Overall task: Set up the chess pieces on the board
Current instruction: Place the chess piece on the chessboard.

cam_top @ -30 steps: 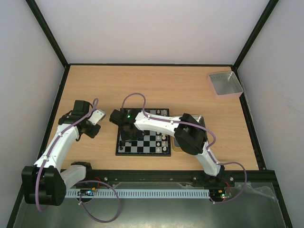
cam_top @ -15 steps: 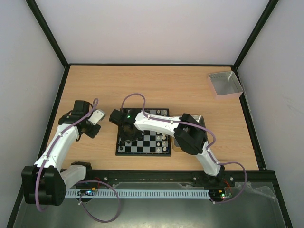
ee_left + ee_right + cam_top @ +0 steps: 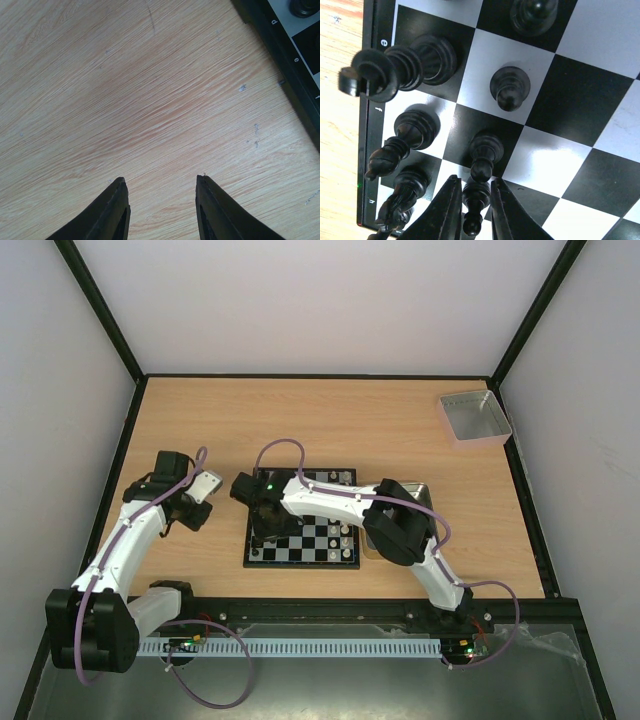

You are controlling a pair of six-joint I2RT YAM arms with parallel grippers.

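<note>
Barely any change from a second ago. Opening the right gripper around a black pawn (image 3: 474, 200) at the board's (image 3: 310, 564) left edge, among other black pieces (image 3: 415, 130), just nudged slightly toward that edge. Left of the board, holding the left gripper (image 3: 162, 182) spread apart over bare table (image 3: 150, 100).

I see black chess pieces (image 3: 510, 87) on a board (image 3: 580, 95) checked black and silver, a pale wood-grain counter (image 3: 125, 100), a grey tray (image 3: 474, 417) at two o'clock.
</note>
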